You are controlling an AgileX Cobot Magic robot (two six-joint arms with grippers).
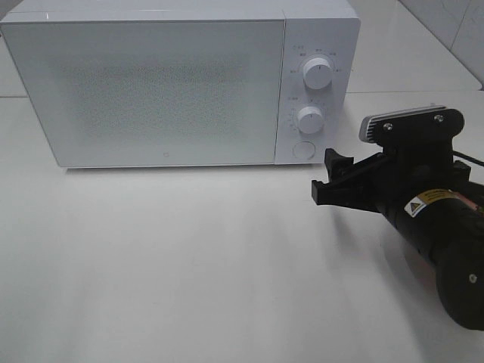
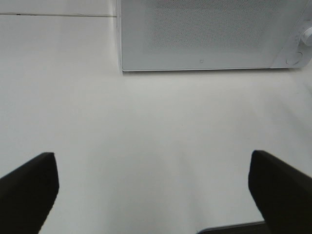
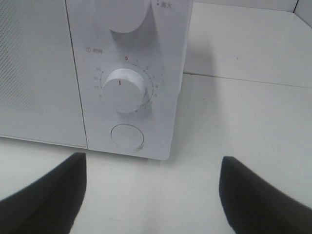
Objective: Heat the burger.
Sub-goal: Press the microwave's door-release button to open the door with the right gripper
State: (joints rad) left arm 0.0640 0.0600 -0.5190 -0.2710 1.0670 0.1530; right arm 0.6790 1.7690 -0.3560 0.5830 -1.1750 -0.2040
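Right gripper (image 1: 324,175) sits at the right centre of the exterior high frame, released, with its two black fingers (image 1: 338,160) spread and nothing between them. Its arm (image 1: 442,227) enters from the lower right corner and runs low over the table (image 1: 189,265), pointing up and left toward the control panel of the microwave (image 1: 166,83). Left gripper (image 2: 152,155) appears only in the left wrist view: released, jaws wide apart at the lower corners of that frame, facing the microwave front across bare table surface. No view shows the burger, so its appearance, its location and its position relative to either gripper cannot be told. The microwave, white, fills the upper left and upper centre of the exterior high frame, with its door (image 1: 151,79) closed. The control panel on its right side carries an upper dial (image 1: 316,74), a lower dial (image 1: 309,119) and a round button (image 1: 302,150) beneath them. The right fingertips are near the button, just to its lower right, and apart from the panel.
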